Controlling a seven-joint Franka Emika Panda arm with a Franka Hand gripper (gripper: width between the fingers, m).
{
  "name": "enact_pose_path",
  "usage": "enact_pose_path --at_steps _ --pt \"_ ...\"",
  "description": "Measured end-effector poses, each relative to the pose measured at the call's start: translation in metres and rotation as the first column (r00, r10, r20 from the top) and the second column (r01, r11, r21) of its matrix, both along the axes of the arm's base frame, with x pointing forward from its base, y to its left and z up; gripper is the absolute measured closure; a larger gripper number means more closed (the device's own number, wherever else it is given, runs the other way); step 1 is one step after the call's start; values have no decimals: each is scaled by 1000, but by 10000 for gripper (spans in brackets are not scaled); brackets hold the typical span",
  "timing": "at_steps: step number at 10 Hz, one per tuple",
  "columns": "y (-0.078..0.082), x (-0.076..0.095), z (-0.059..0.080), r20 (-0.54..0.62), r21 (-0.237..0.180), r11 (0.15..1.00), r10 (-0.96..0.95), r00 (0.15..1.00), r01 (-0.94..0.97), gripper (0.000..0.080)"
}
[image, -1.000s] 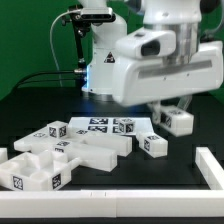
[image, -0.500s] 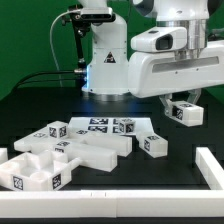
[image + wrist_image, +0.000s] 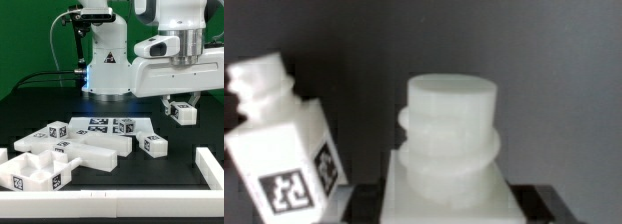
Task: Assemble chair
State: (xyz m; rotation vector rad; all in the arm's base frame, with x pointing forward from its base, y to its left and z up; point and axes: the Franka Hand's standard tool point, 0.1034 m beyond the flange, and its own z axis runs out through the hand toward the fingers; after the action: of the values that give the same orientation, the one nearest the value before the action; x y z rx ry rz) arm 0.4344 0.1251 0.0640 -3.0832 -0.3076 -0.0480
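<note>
Nearest in the exterior view, the white border rail (image 3: 208, 168) runs along the bottom and right edge of the frame. Behind it, at the lower left, lies the heap of white chair parts (image 3: 60, 160). A loose tagged block (image 3: 153, 144) sits apart from the heap, right of centre, and the marker board (image 3: 98, 125) lies just beyond.

Farther back, at the right middle of the frame, the gripper (image 3: 181, 102) hangs clear above the table. Its fingers are closed narrowly on a peg-ended chair part (image 3: 182, 113).

In the wrist view the part's round peg (image 3: 452, 120) stands out past the fingers, beside a tagged piece (image 3: 278, 140), possibly that loose block.

The fingers seem to clamp only the part's square base. The likely failure is the part pivoting or slipping in the grip, so the peg meets its socket tilted and jams. A descent close to the loose block could also knock it out of place.
</note>
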Motion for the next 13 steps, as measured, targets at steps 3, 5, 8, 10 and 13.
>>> enact_pose_path --at_steps 3,5,8,10,13 --pt "11 -14 -11 4 10 997 -82 997 82 509" --pt "18 -36 -34 -19 12 996 -89 996 89 509" --pt "17 -44 -49 -49 17 988 -154 987 155 509" --pt "16 -44 -49 -50 17 988 -153 987 154 509" --pt "1 -36 -36 -62 10 997 -74 995 75 192"
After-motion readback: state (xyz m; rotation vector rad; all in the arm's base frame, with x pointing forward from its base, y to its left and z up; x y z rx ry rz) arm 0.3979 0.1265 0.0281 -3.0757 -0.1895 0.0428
